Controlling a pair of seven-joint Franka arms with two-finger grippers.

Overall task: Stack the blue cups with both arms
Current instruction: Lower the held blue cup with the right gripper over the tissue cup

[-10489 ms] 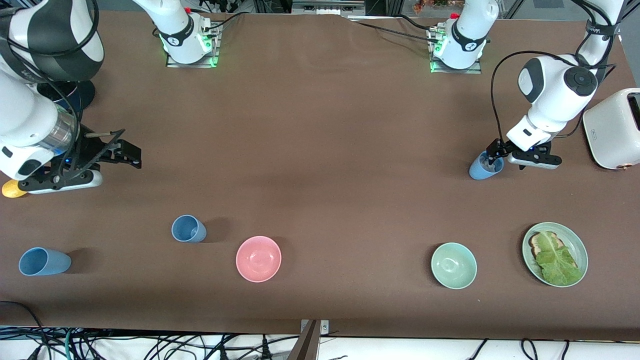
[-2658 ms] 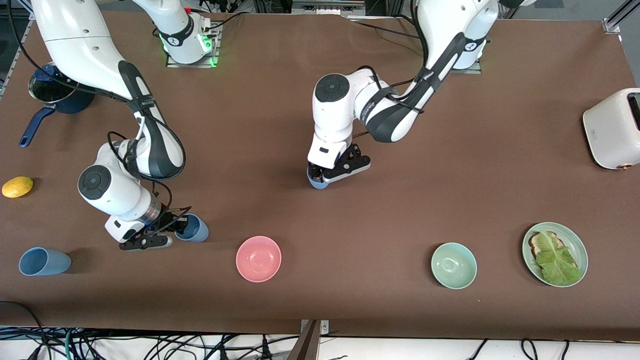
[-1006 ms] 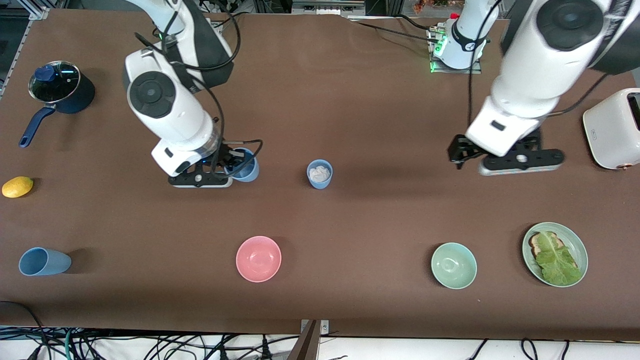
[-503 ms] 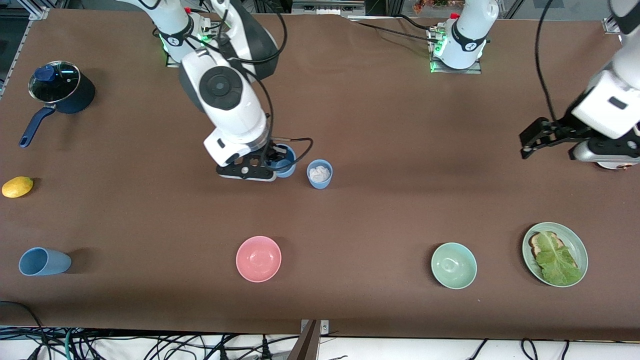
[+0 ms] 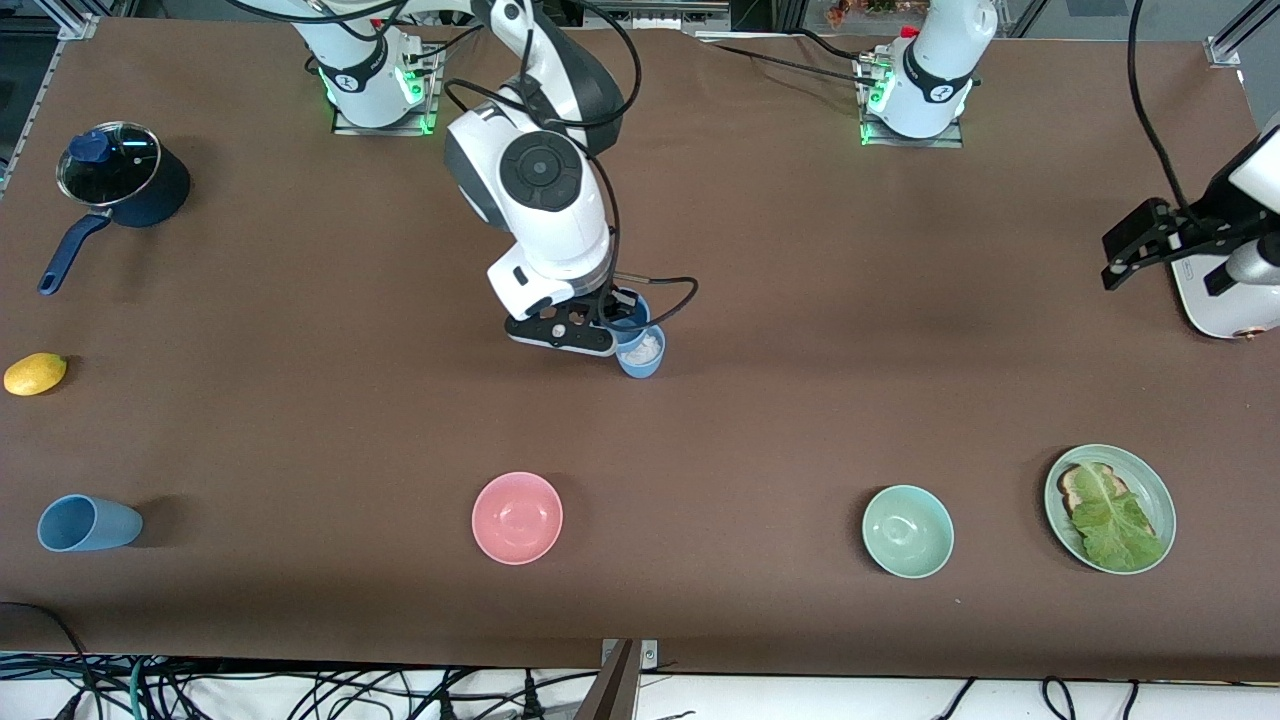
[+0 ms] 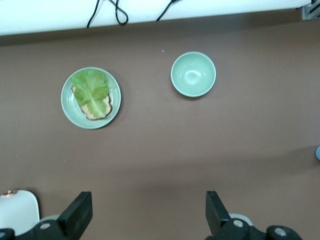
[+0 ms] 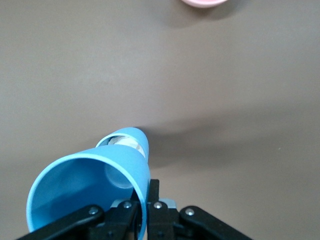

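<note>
Right arm bent over table centre; right gripper pinched tight on the rim of a blue cup, held tilted just above the standing blue cup. Left gripper raised by the toaster, fingers spread wide, empty; third blue cup stands upright, toward the right arm's end.

Right gripper with its blue cup now over the standing cup; left gripper withdrawn above the toaster
</note>
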